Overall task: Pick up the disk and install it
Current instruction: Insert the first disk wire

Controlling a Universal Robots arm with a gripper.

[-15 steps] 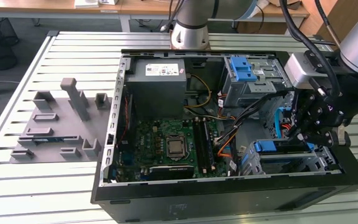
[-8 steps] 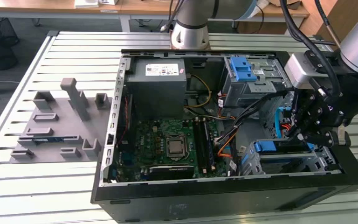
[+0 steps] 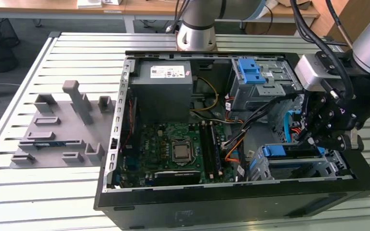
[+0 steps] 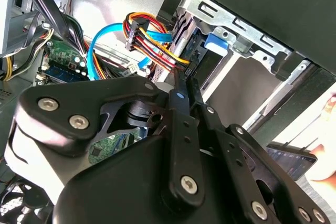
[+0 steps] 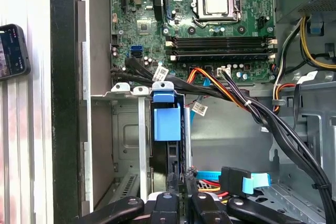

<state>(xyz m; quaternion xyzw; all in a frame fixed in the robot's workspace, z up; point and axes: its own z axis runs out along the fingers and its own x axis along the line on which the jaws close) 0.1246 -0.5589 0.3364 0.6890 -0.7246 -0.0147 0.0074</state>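
Observation:
The disk [image 5: 167, 124] stands edge-on in a slot of the metal drive cage [image 5: 123, 129], with its blue rail tab toward the motherboard. In the exterior view the disk [image 3: 281, 151] sits in the cage at the case's near corner, on the exterior view's right. My gripper [image 5: 181, 176] hangs just over the disk's outer end, its thin black fingers [image 4: 178, 95] drawn together. In the second wrist view the gripper [image 4: 184, 80] tapers toward the blue tab [image 4: 218, 43]. I cannot make out whether the fingertips touch the disk. In the exterior view the gripper [image 3: 308, 142] is right above the cage.
The open computer case [image 3: 172, 202] holds a motherboard [image 3: 178, 149], a grey power supply [image 3: 161, 89] and an upper bay with a blue latch [image 3: 250, 72]. Orange, black and blue cables [image 5: 231, 95] run close beside the cage. A grey fixture [image 3: 59, 127] lies on the exterior view's left. A phone [image 5: 11, 51] sits outside the case.

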